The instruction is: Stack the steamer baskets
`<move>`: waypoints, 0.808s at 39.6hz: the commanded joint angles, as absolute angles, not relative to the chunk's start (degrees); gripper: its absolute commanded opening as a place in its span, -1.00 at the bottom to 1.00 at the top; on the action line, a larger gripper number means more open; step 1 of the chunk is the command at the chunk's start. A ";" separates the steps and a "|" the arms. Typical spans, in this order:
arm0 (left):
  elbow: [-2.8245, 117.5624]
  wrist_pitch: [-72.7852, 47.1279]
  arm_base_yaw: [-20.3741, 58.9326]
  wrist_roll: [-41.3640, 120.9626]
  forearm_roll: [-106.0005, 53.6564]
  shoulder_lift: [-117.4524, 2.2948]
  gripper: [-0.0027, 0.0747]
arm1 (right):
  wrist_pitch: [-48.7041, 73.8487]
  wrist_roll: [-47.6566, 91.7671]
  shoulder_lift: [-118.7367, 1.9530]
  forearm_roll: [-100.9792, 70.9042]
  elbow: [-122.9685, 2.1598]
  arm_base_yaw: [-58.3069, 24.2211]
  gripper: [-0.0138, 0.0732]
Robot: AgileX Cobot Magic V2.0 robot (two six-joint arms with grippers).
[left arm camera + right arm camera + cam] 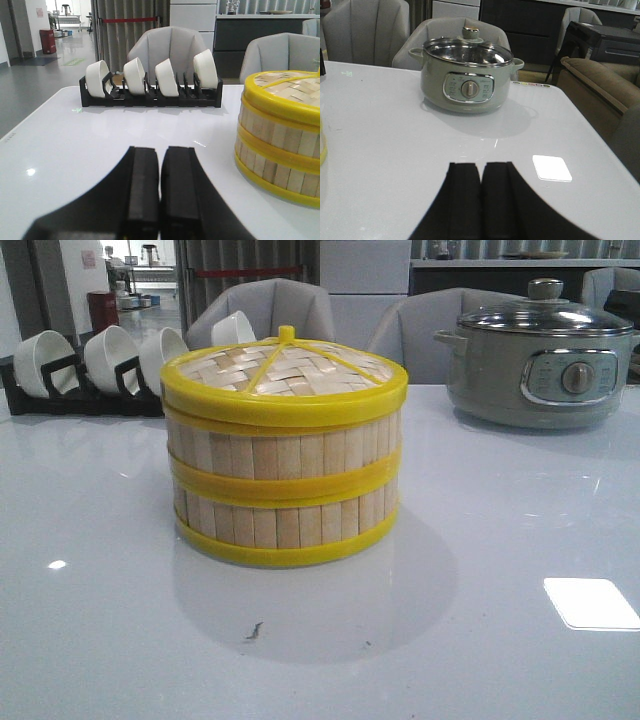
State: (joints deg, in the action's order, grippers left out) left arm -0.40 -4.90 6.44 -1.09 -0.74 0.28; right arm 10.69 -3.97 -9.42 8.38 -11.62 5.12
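Two steamer baskets [284,490] stand stacked in the middle of the white table, bamboo slats with yellow rims. The woven yellow-rimmed lid [285,375] sits on top. The stack also shows in the left wrist view [280,145], off to one side of the fingers. A sliver of yellow rim [322,150] shows at the edge of the right wrist view. My left gripper [160,150] is shut and empty, low over the table, apart from the stack. My right gripper [481,165] is shut and empty over bare table. Neither gripper shows in the front view.
A black rack with several white bowls [100,365] [150,82] stands at the back left. A grey electric pot with a glass lid [540,355] [467,77] stands at the back right. Grey chairs [265,305] stand behind the table. The table's right edge [590,130] is near the right gripper.
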 commanded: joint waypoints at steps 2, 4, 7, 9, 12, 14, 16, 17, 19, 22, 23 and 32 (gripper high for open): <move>-0.42 1.65 6.53 -1.06 -0.91 0.98 -0.68 | 6.06 -3.85 -9.95 8.79 -13.25 5.41 -0.48; -0.42 2.96 6.53 -1.06 -0.91 0.98 -0.68 | 6.06 -3.85 -9.95 8.79 -13.25 5.41 -0.48; -0.42 3.56 6.53 -1.06 -0.91 0.98 -0.68 | 6.06 -3.85 -9.95 8.79 -13.25 5.41 -0.48; -0.42 3.56 6.53 -1.06 -0.91 0.98 -0.68 | 6.06 -3.85 -9.95 8.79 -13.25 5.41 -0.48; -0.42 3.56 6.53 -1.06 -0.91 0.98 -0.68 | 6.06 -3.85 -9.95 8.79 -13.25 5.41 -0.48; -0.42 3.56 6.53 -1.06 -0.91 0.98 -0.68 | 6.06 -3.85 -9.95 8.79 -13.25 5.41 -0.48; -0.42 3.56 6.53 -1.06 -0.91 0.98 -0.68 | 6.06 -3.85 -9.95 8.79 -13.25 5.41 -0.48; -0.42 3.56 6.53 -1.06 -0.91 0.98 -0.68 | 6.06 -3.85 -9.95 8.79 -13.25 5.41 -0.48; -0.42 3.56 6.53 -1.06 -0.91 0.98 -0.68 | 6.06 -3.85 -9.95 8.79 -13.25 5.41 -0.48; -0.42 3.56 6.53 -1.06 -0.91 0.98 -0.68 | 6.06 -3.85 -9.95 8.79 -13.25 5.41 -0.48; -0.42 3.56 6.53 -1.06 -0.91 0.98 -0.68 | 6.06 -3.85 -9.95 8.79 -13.25 5.41 -0.48; -0.42 3.56 6.53 -1.06 -0.91 0.98 -0.68 | 6.06 -3.85 -9.95 8.79 -13.25 5.41 -0.48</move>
